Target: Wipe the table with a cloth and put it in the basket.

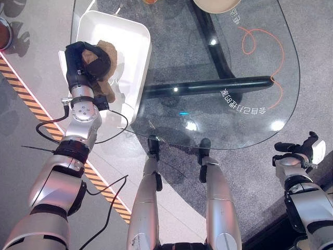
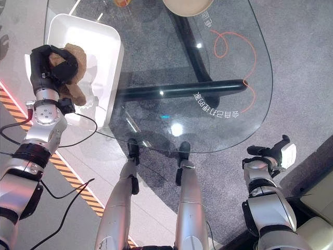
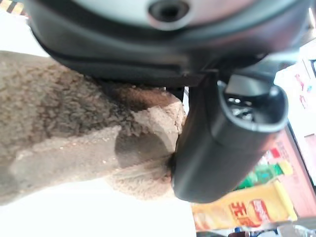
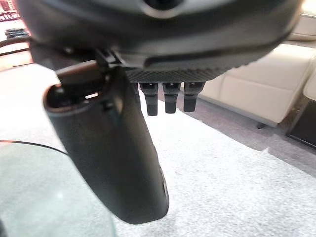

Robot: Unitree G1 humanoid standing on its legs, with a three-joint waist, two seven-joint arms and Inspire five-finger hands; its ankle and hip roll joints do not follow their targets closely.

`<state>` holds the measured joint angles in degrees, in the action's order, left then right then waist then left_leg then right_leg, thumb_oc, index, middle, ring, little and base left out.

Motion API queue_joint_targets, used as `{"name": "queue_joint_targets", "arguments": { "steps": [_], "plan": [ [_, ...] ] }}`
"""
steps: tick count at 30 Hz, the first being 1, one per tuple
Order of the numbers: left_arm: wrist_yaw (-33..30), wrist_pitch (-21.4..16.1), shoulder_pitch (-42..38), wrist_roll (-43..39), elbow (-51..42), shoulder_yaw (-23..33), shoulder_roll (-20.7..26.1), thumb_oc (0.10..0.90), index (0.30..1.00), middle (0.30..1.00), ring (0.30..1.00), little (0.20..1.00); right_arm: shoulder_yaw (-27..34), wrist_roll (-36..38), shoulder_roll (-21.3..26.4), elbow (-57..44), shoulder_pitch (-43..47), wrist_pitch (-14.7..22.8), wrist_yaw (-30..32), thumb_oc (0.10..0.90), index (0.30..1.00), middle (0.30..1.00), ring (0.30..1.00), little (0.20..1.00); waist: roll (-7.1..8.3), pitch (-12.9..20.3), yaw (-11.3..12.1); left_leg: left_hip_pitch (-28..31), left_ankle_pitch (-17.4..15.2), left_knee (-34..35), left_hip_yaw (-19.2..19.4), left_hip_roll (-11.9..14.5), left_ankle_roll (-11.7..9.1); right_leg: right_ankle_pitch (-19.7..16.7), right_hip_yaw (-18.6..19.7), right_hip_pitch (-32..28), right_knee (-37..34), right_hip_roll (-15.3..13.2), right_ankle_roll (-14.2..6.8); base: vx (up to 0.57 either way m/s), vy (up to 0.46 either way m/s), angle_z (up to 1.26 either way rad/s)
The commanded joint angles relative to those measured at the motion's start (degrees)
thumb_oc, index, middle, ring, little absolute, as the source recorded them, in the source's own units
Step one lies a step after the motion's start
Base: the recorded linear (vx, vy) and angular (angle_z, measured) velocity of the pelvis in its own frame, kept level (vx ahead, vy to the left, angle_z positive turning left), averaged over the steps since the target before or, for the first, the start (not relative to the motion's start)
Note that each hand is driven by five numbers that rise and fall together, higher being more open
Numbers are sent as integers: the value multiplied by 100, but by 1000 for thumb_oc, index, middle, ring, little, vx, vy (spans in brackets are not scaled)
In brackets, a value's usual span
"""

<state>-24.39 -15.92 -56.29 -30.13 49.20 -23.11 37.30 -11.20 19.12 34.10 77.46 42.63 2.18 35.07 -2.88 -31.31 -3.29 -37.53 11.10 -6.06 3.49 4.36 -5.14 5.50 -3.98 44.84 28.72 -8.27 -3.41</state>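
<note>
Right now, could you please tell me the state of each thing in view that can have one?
Cloth: brown, bunched, gripped by the left hand over the basket.
Basket: white, upright on the glass table's left edge.
Left hand: fingers curled round the cloth.
Right hand: open, holding nothing, off the table's right side.
Glass table: see-through top, bare in the middle.

head eyes: overhead, share glass table | wrist cameras: close-up
</note>
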Motion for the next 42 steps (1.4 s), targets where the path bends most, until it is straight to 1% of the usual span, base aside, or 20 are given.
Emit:
{"name": "queue_joint_targets", "arguments": {
  "steps": [1,2,4,9,11,15,25,26,27,28,29,30,42],
  "plan": [
    [-441,-229,-1049,379,150,348,477,100,300,300,300,200,-66,-74,489,219,-132,-170,-105,800,900,900,900,900,-103,151,-64,5,-1105,-827,233,-253,111,-327,-226,-332,-866,303,-86,-4,26,-5],
    [-444,-178,-1097,437,183,325,481,100,300,300,300,200,-91,-93,485,231,-110,-223,-186,800,900,900,900,900,-108,151,-71,-33,-1058,-812,239,-251,111,-374,-224,-293,-887,304,-79,10,24,-4],
    [-456,-75,-1155,538,273,247,475,100,300,300,300,200,-163,-134,439,256,-131,-298,-319,800,900,900,900,900,-112,151,-90,-9,-1084,-822,248,-249,105,-336,-216,-302,-860,306,-76,18,24,-4],
    [-413,80,-1237,597,436,166,476,100,300,300,300,200,-224,-177,386,318,-167,-358,-498,800,900,900,900,900,-130,151,-120,-40,-1064,-833,266,-247,100,-344,-195,-249,-833,309,-70,2,4,-1],
    [-389,205,-1310,636,541,97,444,100,300,300,300,200,-265,-206,344,348,-171,-397,-617,800,900,900,900,900,-133,151,-149,-66,-1054,-843,283,-247,95,-358,-175,-217,-835,315,-69,0,0,0],
    [-317,285,-1351,634,637,37,365,100,300,300,300,200,-318,-210,294,359,-148,-426,-703,800,900,900,900,900,-125,151,-174,-89,-1039,-851,288,-243,92,-383,-153,-190,-844,318,-67,0,0,0],
    [-170,322,-1339,578,768,4,210,100,300,300,300,200,-350,-224,190,342,-139,-426,-691,800,900,900,900,900,-85,151,-206,-137,-1049,-936,278,-238,106,-398,-109,-140,-787,352,-52,0,0,0],
    [-153,317,-1337,572,786,-1,203,281,455,455,455,381,-354,-219,185,351,-140,-414,-683,800,900,900,900,900,-81,151,-204,-139,-1048,-941,278,-237,107,-399,-111,-144,-787,351,-51,0,0,0],
    [-151,313,-1328,581,796,-4,187,410,566,566,566,510,-356,-213,181,355,-137,-410,-675,800,900,900,900,900,-75,151,-202,-136,-1044,-942,274,-237,108,-403,-113,-151,-788,353,-50,0,0,0],
    [-158,309,-1319,592,800,-7,171,556,691,691,691,656,-350,-219,178,355,-132,-406,-668,800,900,900,900,900,-71,151,-202,-134,-1043,-942,269,-239,110,-406,-114,-153,-788,354,-50,0,0,0],
    [-158,309,-1319,592,800,-7,171,556,691,691,691,656,-350,-219,178,355,-132,-406,-668,800,900,900,900,900,-71,151,-202,-134,-1043,-942,269,-239,110,-406,-114,-153,-788,354,-50,0,0,0],
    [-150,328,-1335,595,822,4,164,800,900,900,900,900,-354,-226,185,353,-112,-408,-672,800,900,900,900,900,-55,151,-203,-133,-1039,-949,264,-233,108,-410,-114,-162,-788,361,-50,0,0,0],
    [-175,270,-1334,555,833,31,168,800,900,900,900,900,-326,-263,187,374,-101,-346,-657,800,900,900,900,900,-31,151,-191,-113,-1029,-935,229,-225,111,-427,-117,-188,-789,371,-54,0,0,0]
  ]
}}
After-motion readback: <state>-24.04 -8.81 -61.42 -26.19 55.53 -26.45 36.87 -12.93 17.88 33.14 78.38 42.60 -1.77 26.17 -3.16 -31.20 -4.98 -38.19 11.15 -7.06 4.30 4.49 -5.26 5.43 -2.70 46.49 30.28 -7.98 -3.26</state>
